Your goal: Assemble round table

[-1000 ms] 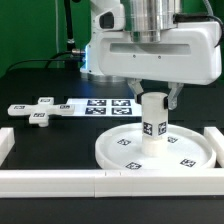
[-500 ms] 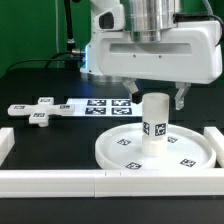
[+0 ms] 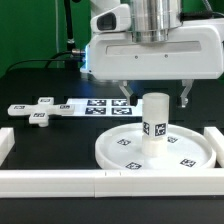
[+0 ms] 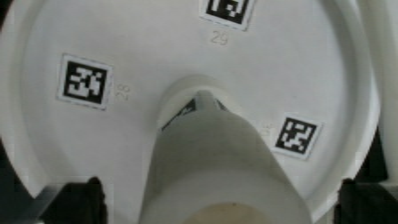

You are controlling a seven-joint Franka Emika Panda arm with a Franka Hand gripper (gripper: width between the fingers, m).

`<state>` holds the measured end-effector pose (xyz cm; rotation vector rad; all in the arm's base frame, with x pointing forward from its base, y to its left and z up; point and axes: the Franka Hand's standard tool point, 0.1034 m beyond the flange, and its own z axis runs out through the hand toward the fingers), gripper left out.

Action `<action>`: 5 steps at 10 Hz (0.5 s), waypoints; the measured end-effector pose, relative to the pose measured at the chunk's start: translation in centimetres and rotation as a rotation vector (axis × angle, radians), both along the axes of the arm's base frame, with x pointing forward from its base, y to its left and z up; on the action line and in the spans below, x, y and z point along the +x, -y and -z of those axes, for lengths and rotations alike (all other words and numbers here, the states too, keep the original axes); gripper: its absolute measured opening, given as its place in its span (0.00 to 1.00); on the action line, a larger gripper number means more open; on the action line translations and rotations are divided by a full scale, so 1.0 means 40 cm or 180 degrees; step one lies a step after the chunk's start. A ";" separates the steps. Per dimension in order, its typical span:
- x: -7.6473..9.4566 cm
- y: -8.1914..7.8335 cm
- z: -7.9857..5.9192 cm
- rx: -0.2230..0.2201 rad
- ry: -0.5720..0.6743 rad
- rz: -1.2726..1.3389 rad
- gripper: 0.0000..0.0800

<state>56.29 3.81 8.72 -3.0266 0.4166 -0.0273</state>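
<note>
The round table is only part built: its post [image 3: 153, 122] stands upright on the middle of the rimmed disc [image 3: 102, 150], directly below the gap between my fingers [image 3: 186, 95]. The gripper [image 3: 154, 94] hangs spread wide and grips nothing, one tip on each side of the post's top, clear of it. In the wrist view the post [image 4: 214, 160] rises between the two dark fingertips [image 4: 80, 195] with the disc [image 4: 107, 130] spread beneath. I cannot tell whether the post is seated or merely resting. If it is loose, a sideways move could knock a tip against its side and topple it, and an uneven squeeze could shove it sideways and slide the disc with it. The cross piece [image 3: 38, 110] lies well beyond the finger on the exterior view's left, with the marker board [image 3: 100, 105] between it and that finger. The rails [image 3: 60, 180] run just beside the disc, so it has little room to slide.
</note>
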 end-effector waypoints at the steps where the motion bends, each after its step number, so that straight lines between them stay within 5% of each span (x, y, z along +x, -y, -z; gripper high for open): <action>1: 0.004 -0.001 -0.004 -0.0107 0.0025 -0.0542 0.81; 5: 0.012 -0.003 -0.010 -0.0287 0.0078 -0.1875 0.81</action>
